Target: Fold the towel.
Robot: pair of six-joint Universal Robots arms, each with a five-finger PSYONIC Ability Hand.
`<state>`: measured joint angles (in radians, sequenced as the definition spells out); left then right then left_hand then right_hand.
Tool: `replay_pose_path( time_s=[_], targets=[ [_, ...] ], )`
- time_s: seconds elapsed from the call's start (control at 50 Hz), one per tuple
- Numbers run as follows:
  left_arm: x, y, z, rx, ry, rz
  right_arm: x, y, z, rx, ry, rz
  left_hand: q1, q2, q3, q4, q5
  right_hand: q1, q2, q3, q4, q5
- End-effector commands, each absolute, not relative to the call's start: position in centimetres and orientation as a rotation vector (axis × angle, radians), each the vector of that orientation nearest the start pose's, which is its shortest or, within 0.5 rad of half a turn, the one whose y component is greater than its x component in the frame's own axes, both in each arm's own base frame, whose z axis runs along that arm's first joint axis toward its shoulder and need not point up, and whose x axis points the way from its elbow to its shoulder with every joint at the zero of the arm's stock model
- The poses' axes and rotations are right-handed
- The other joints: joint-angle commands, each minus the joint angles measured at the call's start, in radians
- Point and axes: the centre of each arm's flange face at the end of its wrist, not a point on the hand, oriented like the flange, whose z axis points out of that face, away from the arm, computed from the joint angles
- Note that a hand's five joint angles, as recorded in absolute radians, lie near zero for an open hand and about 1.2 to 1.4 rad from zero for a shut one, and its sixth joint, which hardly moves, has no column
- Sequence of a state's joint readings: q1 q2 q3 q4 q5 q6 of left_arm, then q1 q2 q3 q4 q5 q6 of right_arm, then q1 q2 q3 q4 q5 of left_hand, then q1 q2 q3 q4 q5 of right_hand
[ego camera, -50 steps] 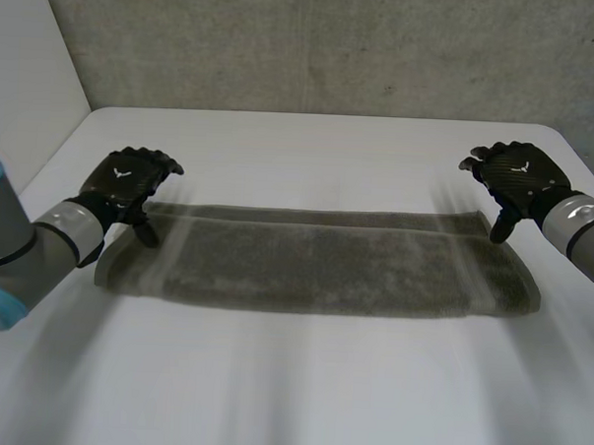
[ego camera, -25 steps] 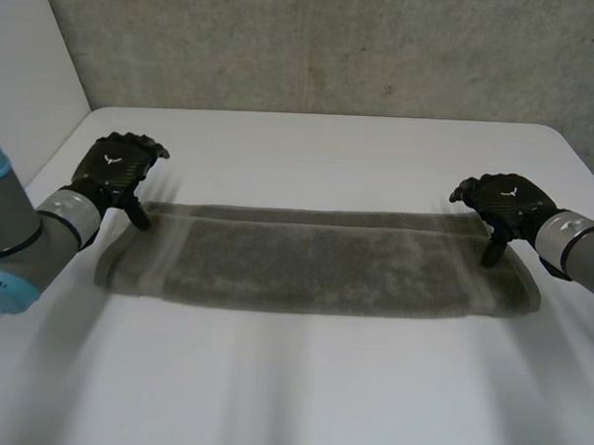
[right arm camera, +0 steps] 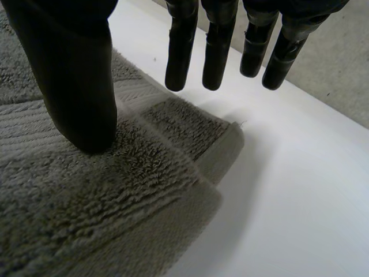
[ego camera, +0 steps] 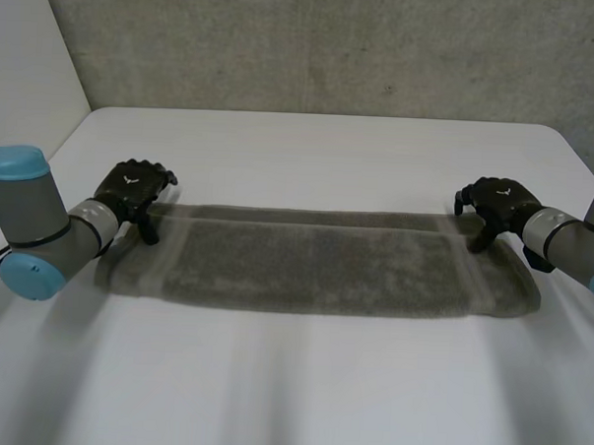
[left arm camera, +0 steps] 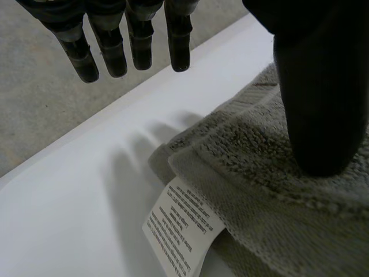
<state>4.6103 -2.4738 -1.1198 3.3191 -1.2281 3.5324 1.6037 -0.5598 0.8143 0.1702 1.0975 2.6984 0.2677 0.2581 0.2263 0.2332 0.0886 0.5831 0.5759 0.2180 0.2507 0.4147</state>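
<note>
Both hands have just come down onto the far corners of the towel point(ego camera: 325, 263), which lies as a long, already doubled band across the middle of the white tabletop point(ego camera: 300, 390). The left hand point(ego camera: 133, 188) sits at its far left corner, the right hand point(ego camera: 497, 200) at its far right corner. In the left wrist view the left thumb point(left arm camera: 320, 104) rests on the pile just inside the corner, while the fingers point(left arm camera: 112, 52) hang straight over bare tabletop beyond the edge, closed on nothing; a white care label point(left arm camera: 181, 228) pokes out from under the corner. The right wrist view matches: the right thumb point(right arm camera: 81, 86) rests on the pile, and the straight fingers are clear of the cloth. We judge the corners are found but not yet gripped, so the fingers must get under the edge before any fold. A second ago both hands hovered higher and further from the corners; the towel itself has not shifted
</note>
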Motion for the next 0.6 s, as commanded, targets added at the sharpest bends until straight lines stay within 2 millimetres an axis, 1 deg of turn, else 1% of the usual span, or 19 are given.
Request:
replay_pose_path(
  time_s=[0.02,0.08,0.1,0.14,0.16,0.2,0.26,0.28,0.3,0.32,0.34,0.36,0.44,0.46,0.48,0.52,0.54,0.58,0.6],
  targets=[
    [-20.6,-42.1,10.4,0.985,2.382,-1.931,18.8,-44.3,11.2,-0.942,2.297,-1.610,0.069,0.078,-0.052,-0.059,0.073,0.083,0.090,-0.043,-0.076,0.077],
    [-20.5,-42.1,10.5,0.983,2.382,-1.930,18.8,-44.2,11.1,-0.941,2.292,-1.604,0.125,0.134,-0.052,-0.059,0.129,0.194,0.201,-0.043,-0.076,0.188],
    [-20.5,-42.1,10.5,0.983,2.382,-1.930,18.8,-44.2,11.1,-0.941,2.292,-1.604,0.125,0.135,-0.052,-0.059,0.129,0.195,0.202,-0.043,-0.076,0.189],
    [-20.5,-42.1,10.5,0.985,2.382,-1.928,18.7,-44.2,11.1,-0.942,2.289,-1.602,0.166,0.175,-0.052,-0.059,0.170,0.347,0.354,-0.043,-0.076,0.341],
    [-20.5,-42.1,10.5,0.985,2.382,-1.928,18.7,-44.2,11.1,-0.942,2.289,-1.602,0.166,0.176,-0.052,-0.059,0.171,0.347,0.355,-0.043,-0.076,0.341],
    [-20.5,-42.0,10.5,0.985,2.388,-1.923,18.7,-44.2,11.0,-0.940,2.293,-1.596,0.184,0.193,-0.052,-0.059,0.188,0.491,0.498,-0.043,-0.076,0.484],
    [-20.5,-42.0,10.5,0.985,2.389,-1.921,18.7,-44.2,11.0,-0.940,2.293,-1.594,0.201,0.211,-0.052,-0.059,0.206,0.544,0.551,-0.043,-0.076,0.538],
    [-20.5,-42.0,10.5,0.986,2.391,-1.920,18.6,-44.2,11.0,-0.939,2.293,-1.594,0.242,0.252,-0.052,-0.059,0.246,0.582,0.589,-0.043,-0.076,0.576],
    [-20.6,-41.9,10.4,0.991,2.390,-1.918,18.6,-44.2,10.9,-0.940,2.292,-1.591,0.347,0.357,-0.052,-0.059,0.352,0.632,0.639,-0.043,-0.076,0.626],
    [-20.6,-41.9,10.4,0.991,2.390,-1.918,18.6,-44.2,10.9,-0.940,2.292,-1.591,0.348,0.358,-0.052,-0.059,0.353,0.632,0.639,-0.043,-0.076,0.626],
    [-20.6,-41.9,10.4,0.990,2.395,-1.912,18.6,-44.1,10.9,-0.940,2.292,-1.587,0.517,0.526,-0.052,-0.059,0.521,0.690,0.698,-0.043,-0.076,0.684],
    [-20.6,-41.9,10.4,0.992,2.395,-1.909,18.6,-44.0,10.9,-0.939,2.293,-1.585,0.611,0.621,-0.052,-0.059,0.616,0.758,0.765,-0.043,-0.076,0.752],
    [-20.7,-41.7,10.3,0.993,2.401,-1.902,18.6,-43.9,10.7,-0.939,2.295,-1.577,0.656,0.666,-0.052,-0.059,0.661,0.813,0.820,-0.043,-0.076,0.807],
    [-20.6,-41.7,10.4,0.994,2.398,-1.900,18.7,-43.8,10.7,-0.940,2.296,-1.571,0.729,0.739,-0.052,-0.059,0.734,0.813,0.820,-0.043,-0.076,0.807],
    [-20.6,-41.7,10.4,0.994,2.398,-1.900,18.7,-43.8,10.7,-0.940,2.296,-1.571,0.730,0.739,-0.052,-0.059,0.734,0.813,0.820,-0.043,-0.076,0.807],
    [-20.7,-41.6,10.6,0.998,2.393,-1.904,18.8,-43.6,10.7,-0.946,2.292,-1.565,0.905,0.915,-0.052,-0.059,0.910,0.813,0.820,-0.043,-0.076,0.807],
    [-20.7,-41.6,10.6,0.998,2.393,-1.904,18.8,-43.5,10.7,-0.946,2.292,-1.565,0.906,0.915,-0.052,-0.059,0.910,0.813,0.820,-0.043,-0.076,0.807],
    [-20.7,-41.6,10.9,0.994,2.386,-1.909,19.1,-43.3,10.8,-0.956,2.279,-1.564,1.011,1.021,-0.052,-0.059,1.016,0.813,0.820,-0.043,-0.076,0.807],
    [-20.7,-41.6,10.9,0.994,2.386,-1.909,19.1,-43.3,10.8,-0.956,2.279,-1.564,1.012,1.021,-0.052,-0.059,1.016,0.813,0.820,-0.043,-0.076,0.807]
  ],
)
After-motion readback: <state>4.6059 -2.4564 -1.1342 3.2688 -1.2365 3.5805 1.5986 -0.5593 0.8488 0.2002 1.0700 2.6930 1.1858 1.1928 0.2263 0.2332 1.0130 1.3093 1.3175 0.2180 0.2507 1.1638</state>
